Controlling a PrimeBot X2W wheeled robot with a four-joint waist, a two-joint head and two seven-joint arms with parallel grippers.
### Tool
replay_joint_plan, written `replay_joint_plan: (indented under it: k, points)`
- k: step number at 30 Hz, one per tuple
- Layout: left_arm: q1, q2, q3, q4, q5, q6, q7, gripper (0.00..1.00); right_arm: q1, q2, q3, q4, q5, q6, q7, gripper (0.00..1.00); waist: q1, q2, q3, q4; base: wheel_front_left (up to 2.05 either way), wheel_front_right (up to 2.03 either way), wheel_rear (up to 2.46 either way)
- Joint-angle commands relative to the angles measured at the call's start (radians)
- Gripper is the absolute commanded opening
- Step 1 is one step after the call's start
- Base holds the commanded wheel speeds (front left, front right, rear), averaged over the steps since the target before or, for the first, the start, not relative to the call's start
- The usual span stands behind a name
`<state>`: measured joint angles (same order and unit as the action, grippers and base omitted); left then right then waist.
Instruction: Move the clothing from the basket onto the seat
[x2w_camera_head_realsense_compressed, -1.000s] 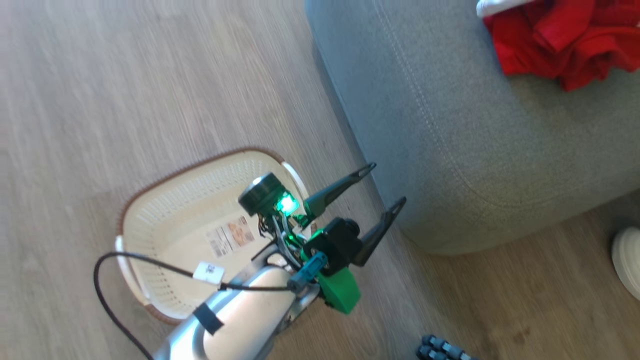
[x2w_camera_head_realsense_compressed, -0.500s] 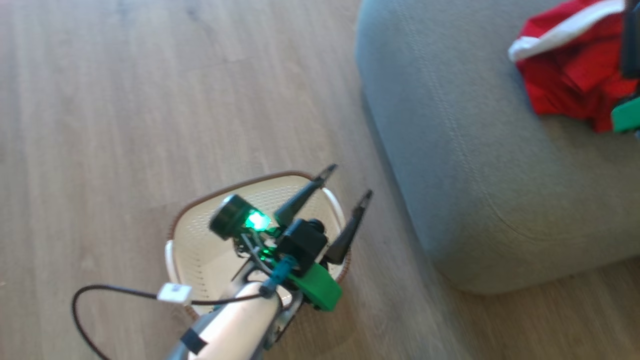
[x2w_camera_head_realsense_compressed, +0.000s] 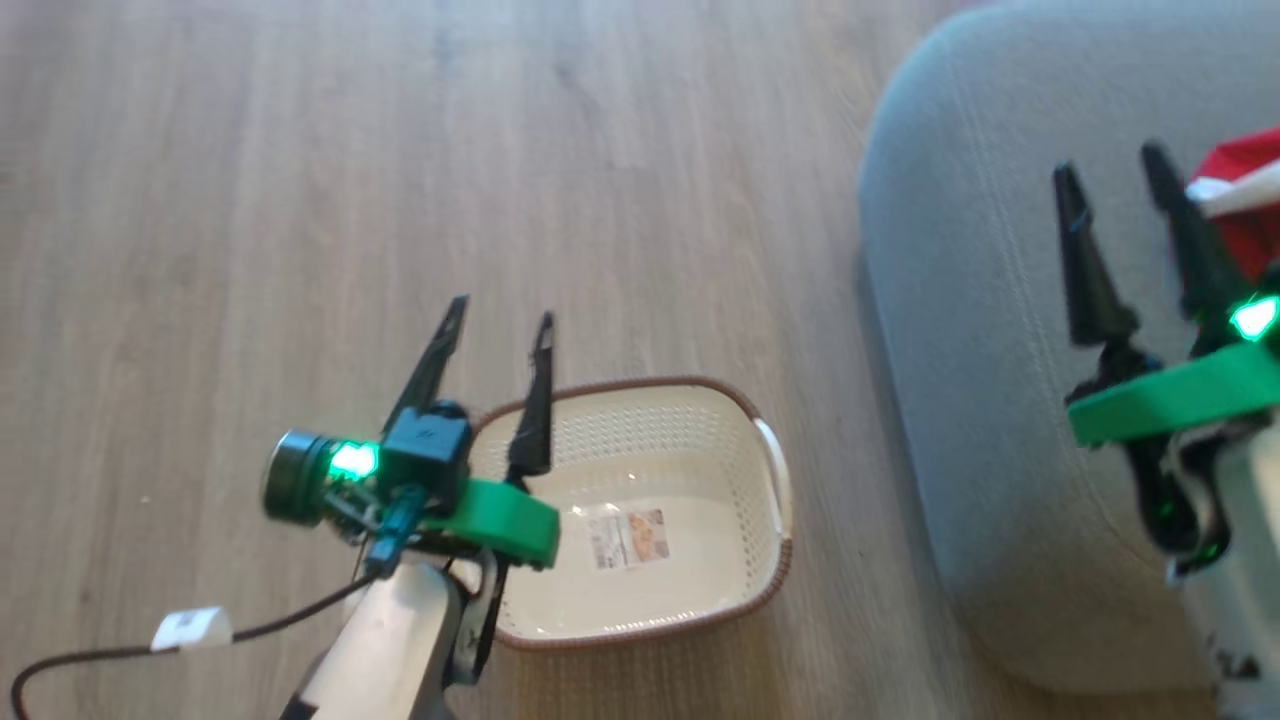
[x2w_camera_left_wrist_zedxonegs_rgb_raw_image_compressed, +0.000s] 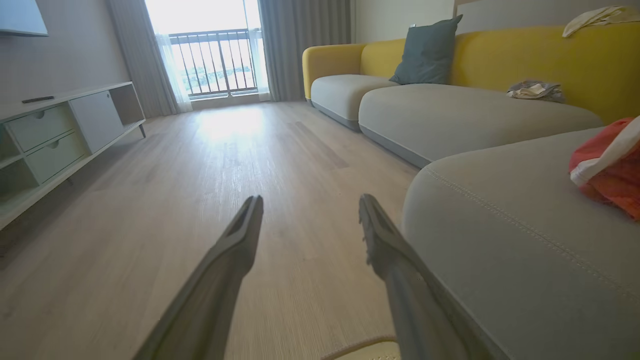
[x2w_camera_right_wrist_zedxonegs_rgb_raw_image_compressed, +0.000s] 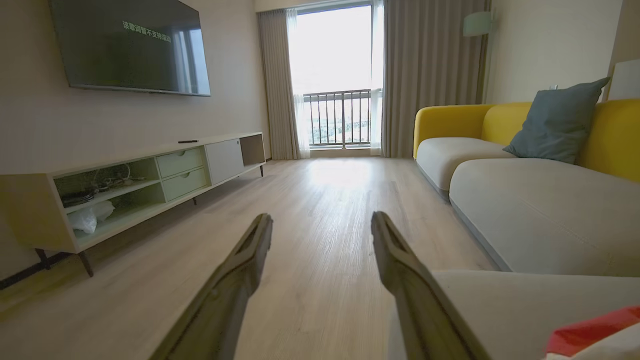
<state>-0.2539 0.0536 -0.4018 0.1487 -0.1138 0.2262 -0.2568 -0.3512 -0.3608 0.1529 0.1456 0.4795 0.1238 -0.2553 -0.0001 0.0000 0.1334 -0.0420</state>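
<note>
- The basket (x2w_camera_head_realsense_compressed: 640, 430) stands on the floor at lower centre of the head view, with no garment showing inside.
- The clothing (x2w_camera_head_realsense_compressed: 1255, 235) lies on the seat (x2w_camera_head_realsense_compressed: 960, 300) at the right edge, so the move looks not yet done.
- The left hand (x2w_camera_head_realsense_compressed: 502, 310) and the right hand (x2w_camera_head_realsense_compressed: 1106, 160) are both spread wide and hold nothing.
</note>
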Motion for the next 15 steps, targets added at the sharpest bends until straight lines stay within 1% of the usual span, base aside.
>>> replay_joint_plan:
  k: [1, 5, 8, 15]
  points:
    - [-0.001, -0.003, 0.052, -0.033, -0.001, 0.013, -0.005, 1.00, 0.018, 0.005, -0.002, -0.040, -0.013, 0.007, -0.006, 1.00, 0.0001, 0.0000, -0.031, 0.036, 0.00, 0.00, 0.00]
    - [0.040, -0.003, 0.116, -0.048, -0.021, 0.050, -0.005, 1.00, 0.085, 0.049, -0.010, -0.053, -0.042, 0.007, -0.006, 1.00, 0.0001, 0.0000, -0.050, 0.060, 0.00, 0.00, 0.00]
    - [0.070, -0.003, 0.143, -0.055, -0.041, 0.051, -0.005, 1.00, 0.132, 0.082, -0.029, -0.049, -0.061, 0.007, -0.006, 1.00, 0.0001, 0.0000, -0.061, 0.072, 0.00, 0.00, 0.00]
    - [0.123, -0.003, 0.166, -0.035, -0.039, 0.056, -0.005, 1.00, 0.213, 0.143, -0.092, -0.035, -0.104, 0.007, -0.006, 1.00, 0.0001, 0.0000, -0.081, 0.090, 0.00, 0.00, 0.00]
